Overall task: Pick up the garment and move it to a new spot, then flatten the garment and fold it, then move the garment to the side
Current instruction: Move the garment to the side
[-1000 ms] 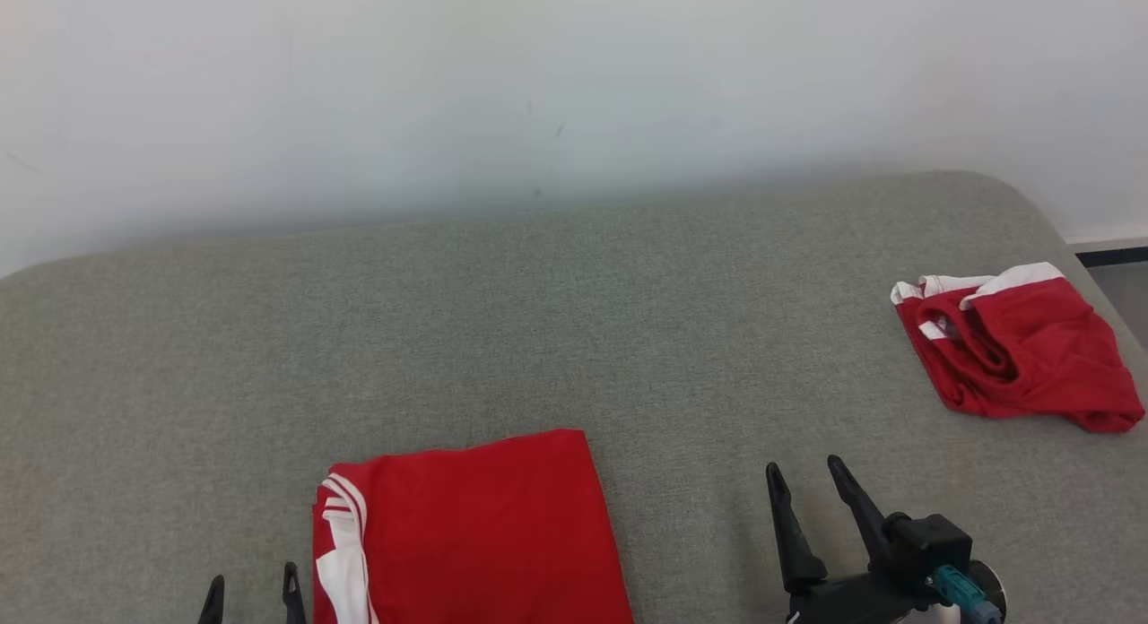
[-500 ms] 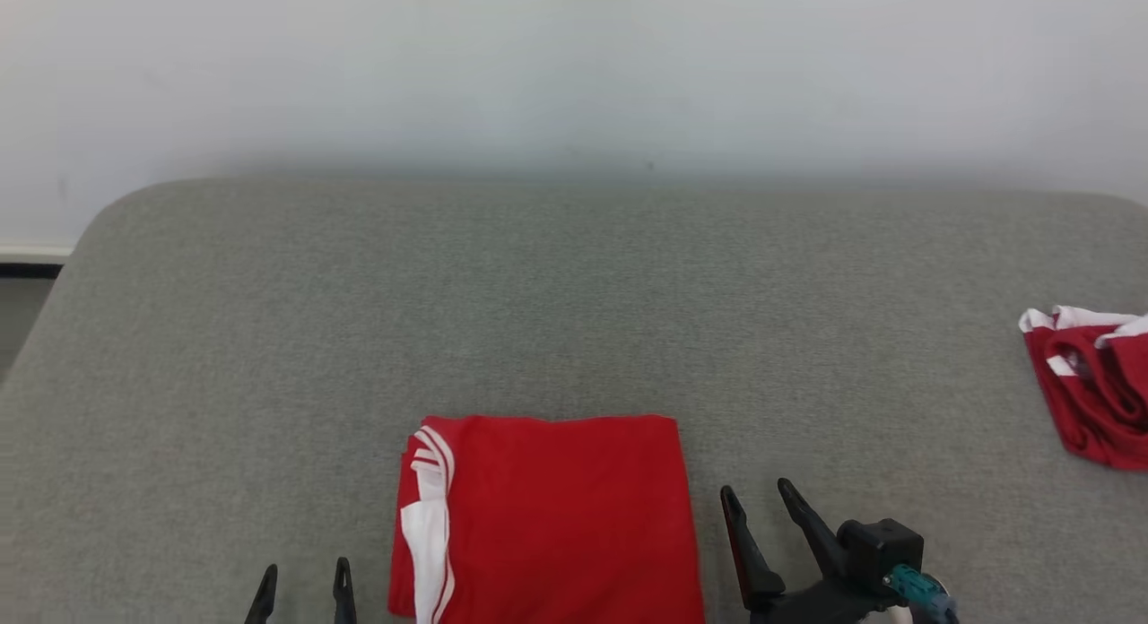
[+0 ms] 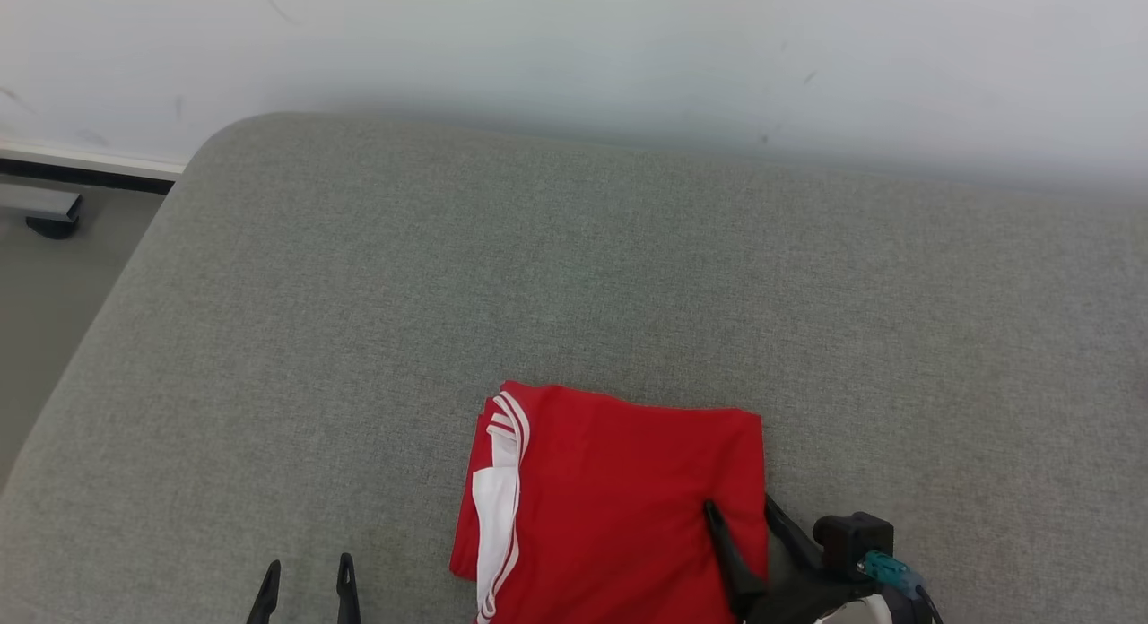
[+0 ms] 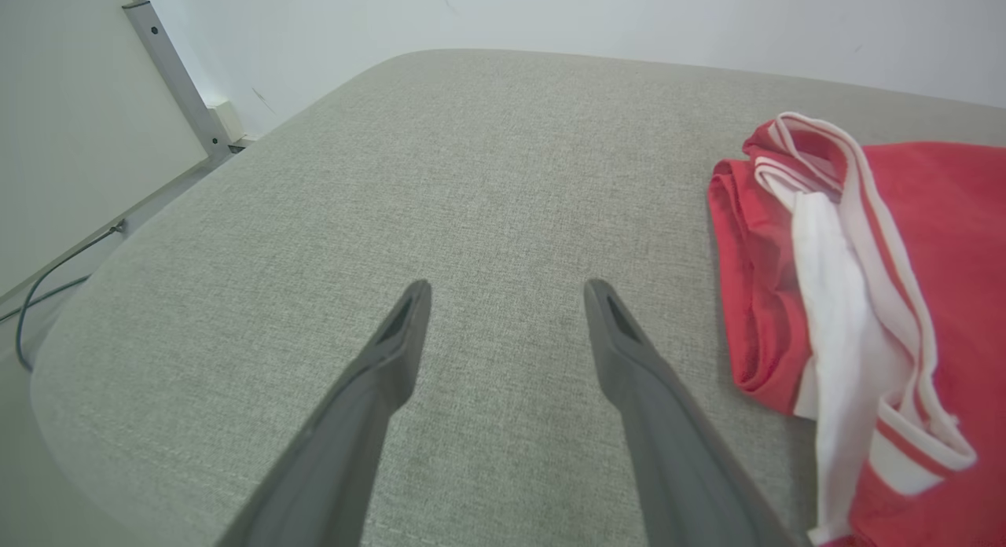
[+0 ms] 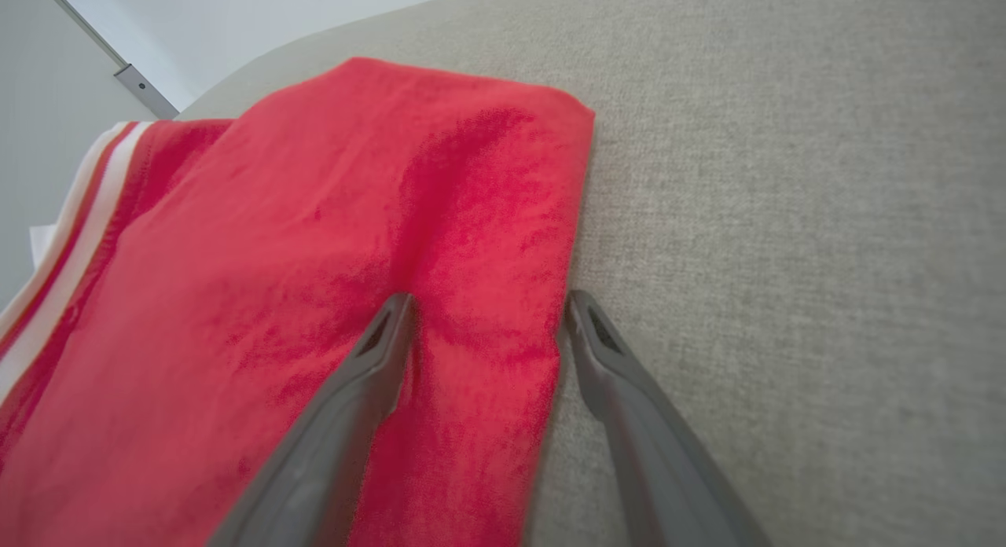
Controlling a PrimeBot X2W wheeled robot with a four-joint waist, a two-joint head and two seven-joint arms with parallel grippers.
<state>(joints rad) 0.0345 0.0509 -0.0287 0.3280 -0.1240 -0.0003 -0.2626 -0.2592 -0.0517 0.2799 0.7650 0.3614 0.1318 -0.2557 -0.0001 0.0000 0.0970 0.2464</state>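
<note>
The garment (image 3: 610, 498) is red with white stripes, folded into a flat rectangle near the front of the grey cushioned surface (image 3: 574, 274). Its striped white edge (image 4: 833, 295) faces left. My right gripper (image 3: 740, 516) is open and straddles the garment's right edge (image 5: 487, 311): one finger rests over the red cloth, the other over the grey surface beside it. My left gripper (image 3: 307, 577) is open over bare surface, left of the garment, with nothing between its fingers (image 4: 401, 335).
The grey surface's rounded left corner (image 3: 206, 149) drops to the floor (image 3: 45, 292). A white wall (image 3: 574, 41) runs behind it. A cable (image 4: 47, 288) lies on the floor by a metal post (image 4: 169, 67).
The head camera has swung left, so the second red garment has left the picture. My right gripper has moved left, from beside the folded garment to over its right edge.
</note>
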